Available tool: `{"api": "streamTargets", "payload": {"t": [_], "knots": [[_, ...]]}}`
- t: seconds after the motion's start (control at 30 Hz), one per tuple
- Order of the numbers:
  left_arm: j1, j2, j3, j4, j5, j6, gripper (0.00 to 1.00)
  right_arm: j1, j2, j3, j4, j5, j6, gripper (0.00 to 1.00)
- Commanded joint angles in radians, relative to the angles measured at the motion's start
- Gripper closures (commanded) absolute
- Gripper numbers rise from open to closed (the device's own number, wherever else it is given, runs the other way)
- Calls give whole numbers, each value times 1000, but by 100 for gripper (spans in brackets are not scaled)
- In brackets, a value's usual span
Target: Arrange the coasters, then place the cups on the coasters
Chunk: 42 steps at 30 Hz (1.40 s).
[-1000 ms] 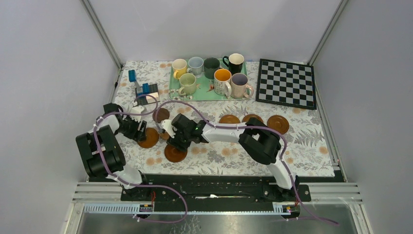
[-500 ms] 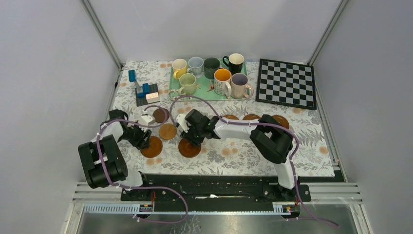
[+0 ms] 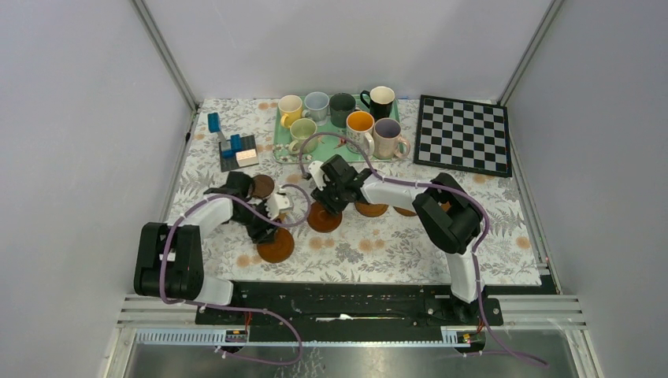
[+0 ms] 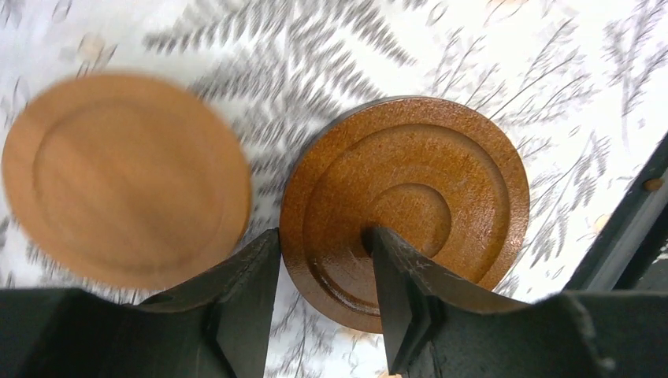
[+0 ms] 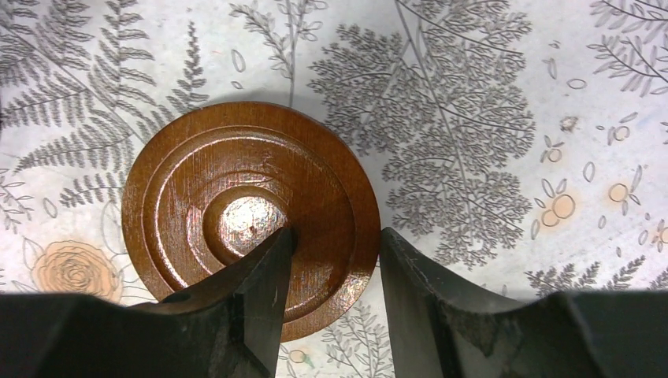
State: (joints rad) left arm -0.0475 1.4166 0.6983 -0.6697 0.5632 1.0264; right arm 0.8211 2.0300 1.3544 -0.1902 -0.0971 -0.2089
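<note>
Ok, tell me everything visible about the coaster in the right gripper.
The coaster is a round, glossy red-brown wooden disc with a raised rim, stepped concentric rings and a shiny dished centre. It sits level, face up, over the fern-printed cloth, a dark shadow along its far edge. The right gripper pinches one half of it, one finger in the central hollow, the other outside the rim.

Flat brown coasters (image 3: 275, 250); upright mugs (image 3: 345, 106) behind.
</note>
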Motion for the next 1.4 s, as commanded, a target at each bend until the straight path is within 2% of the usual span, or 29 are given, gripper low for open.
{"api": "streamTargets", "payload": {"t": [0.0,0.1,0.27,0.43,0.77,1.03,1.1,1.2,1.37], "knots": [[-122,42,20,59,36,-112,53,-46,35,8,-68,48,-32,50],[-160,80,57,145,32,-223,53,-60,39,16,-65,44,-33,50],[-151,179,159,238,25,-364,53,-71,46,22,-64,42,-43,50],[-150,246,232,312,-7,-427,53,-88,61,46,-69,48,-41,50],[-96,292,271,481,-113,-558,54,-111,77,69,-77,49,-31,50],[-86,299,278,488,-119,-569,54,-114,96,104,-87,40,-13,50],[-76,286,285,480,-105,-588,50,-112,93,112,-87,33,-8,48],[-37,251,317,455,-54,-646,44,-112,79,126,-80,24,7,46],[56,187,375,411,-3,-704,44,-111,56,168,-57,23,41,39]]}}
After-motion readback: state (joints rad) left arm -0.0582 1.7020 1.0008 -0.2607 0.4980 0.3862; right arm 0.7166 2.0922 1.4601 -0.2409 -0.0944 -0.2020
